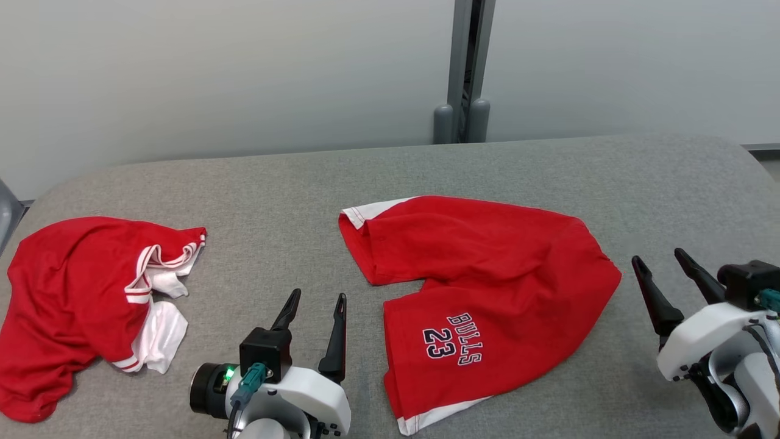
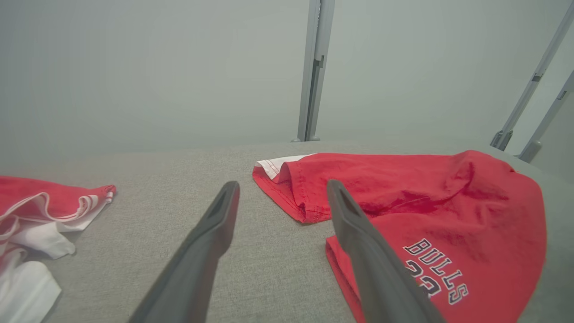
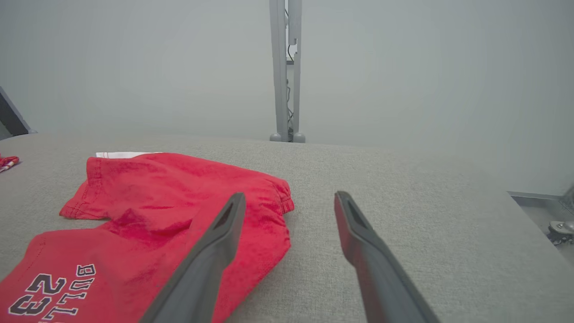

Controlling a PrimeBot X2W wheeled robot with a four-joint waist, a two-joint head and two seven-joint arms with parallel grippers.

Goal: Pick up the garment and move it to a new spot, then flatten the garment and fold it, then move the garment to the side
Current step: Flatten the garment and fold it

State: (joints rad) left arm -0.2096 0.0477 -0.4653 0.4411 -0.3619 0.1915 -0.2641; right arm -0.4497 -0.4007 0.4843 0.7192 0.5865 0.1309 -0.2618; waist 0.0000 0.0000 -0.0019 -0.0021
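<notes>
Grey woven fabric covers the counter (image 1: 426, 164), which runs back to a pale wall with an upright grey post (image 1: 466, 67); we take that post as our reference. The red shorts (image 1: 487, 262), marked BULLS 23, lie directly in front of the post, rumpled but roughly spread, with both white-trimmed leg hems pointing to the post's left and the gathered waist to its right. A second red garment (image 1: 67, 286) with white trim sits bunched well to the left of the post, apart from the shorts. We judge the shorts to be light, soft and limp: they should drape and sag from any single hold, slide easily on the fabric, and carry no risk of breakage. The firmer edges look best for a hold, namely the gathered waist or the stitched hems, one per side. The left gripper (image 1: 319, 296) waits on the near side, just left of the post's line, jaws wide apart, holding and touching nothing. The right gripper (image 1: 658, 256) stands well to the post's right, beside the waist edge, jaws likewise spread and empty.
</notes>
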